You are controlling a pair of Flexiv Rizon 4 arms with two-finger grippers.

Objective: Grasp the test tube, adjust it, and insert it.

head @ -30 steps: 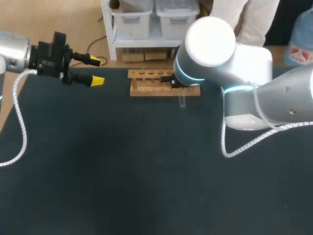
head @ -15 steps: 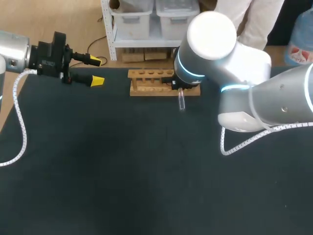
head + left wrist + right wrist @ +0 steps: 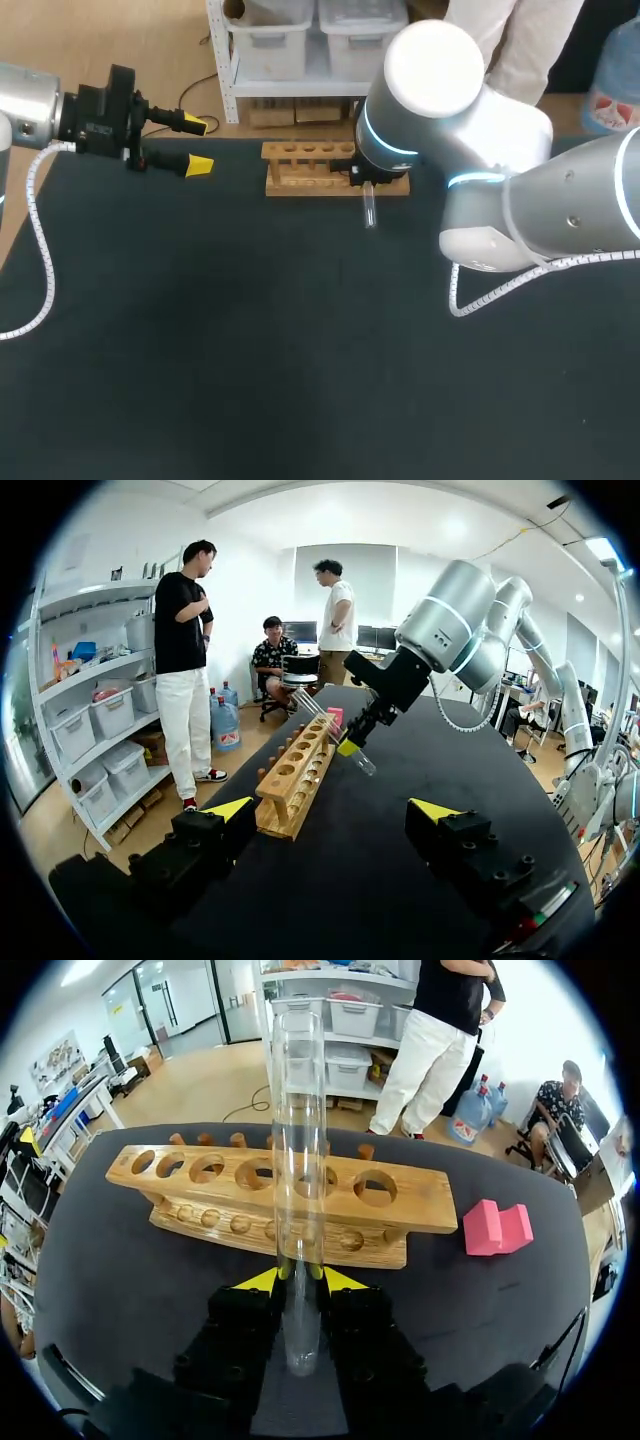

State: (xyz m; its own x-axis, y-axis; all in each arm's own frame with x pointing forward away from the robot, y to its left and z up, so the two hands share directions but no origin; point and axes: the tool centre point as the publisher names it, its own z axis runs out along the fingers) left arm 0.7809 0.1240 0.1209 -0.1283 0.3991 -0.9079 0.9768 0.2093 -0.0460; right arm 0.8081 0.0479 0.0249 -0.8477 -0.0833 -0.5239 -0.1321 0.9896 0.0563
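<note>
**Glass tube gripped by the right fingers, tilted at the front of the rack**

The light wooden test tube rack (image 3: 310, 170), a long block with a row of round holes along its top, stands at the far edge of the dark bench (image 3: 250, 350).

The right arm comes in over the end of the rack that is farther from the left arm. Its gripper (image 3: 299, 1280) sits at the rack's front side. The yellow-tipped fingers are drawn in narrow and press the clear glass test tube (image 3: 298, 1140) from two sides, close to its rounded end.

The tube is off the bench and tilted, not upright. Its rounded end sits in front of the rack, on the robot's side, and its open end leans up over the row of holes. It is in none of the holes. In the right wrist view most of the tube runs out ahead of the fingers and crosses the middle of the rack's top.

The left gripper (image 3: 331, 809) hangs level with the rack, well off its other end and near the bench's far edge. Its fingers are spread wide, nothing is between them, and they point along the rack's length.

A small pink block (image 3: 495, 1228) lies on the bench just past the rack's end on the right arm's side.
</note>
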